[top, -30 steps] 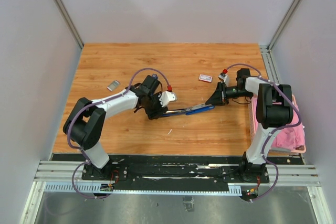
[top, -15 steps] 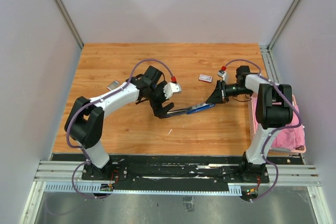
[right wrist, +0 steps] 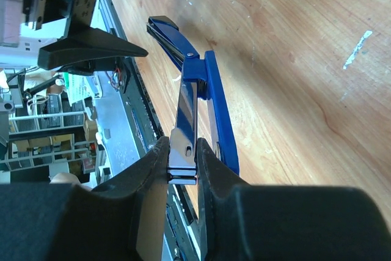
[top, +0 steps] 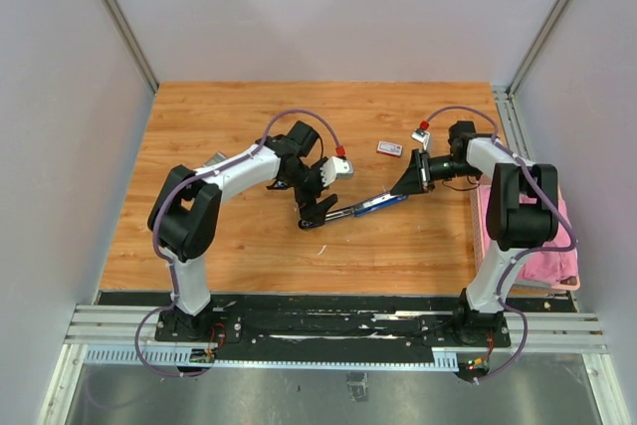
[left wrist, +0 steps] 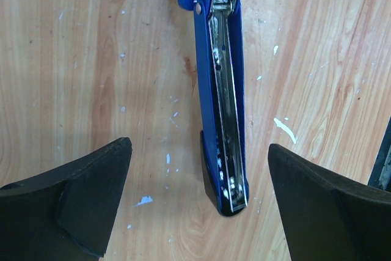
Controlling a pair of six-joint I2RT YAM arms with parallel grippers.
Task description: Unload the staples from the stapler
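Note:
The blue stapler (top: 370, 206) is held open above the wooden table between the arms. My right gripper (top: 410, 184) is shut on its chrome magazine end (right wrist: 183, 162), and the blue arm (right wrist: 215, 99) runs away from the fingers. My left gripper (top: 317, 209) is open at the stapler's other end. In the left wrist view the stapler's tip (left wrist: 231, 195) with its shiny channel (left wrist: 225, 90) lies between the spread fingers (left wrist: 79, 206) without touching them. I cannot tell whether staples sit in the channel. A small grey strip (top: 213, 157) peeks out beside the left forearm.
A small white box with red print (top: 390, 148) lies behind the stapler, close to the right wrist. A pink cloth (top: 557, 246) hangs at the table's right edge. Grey walls enclose the table on three sides.
My left gripper has swung right and forward to the stapler's left end, and its open fingers now straddle the tip. The right gripper has kept its hold and shifted slightly.

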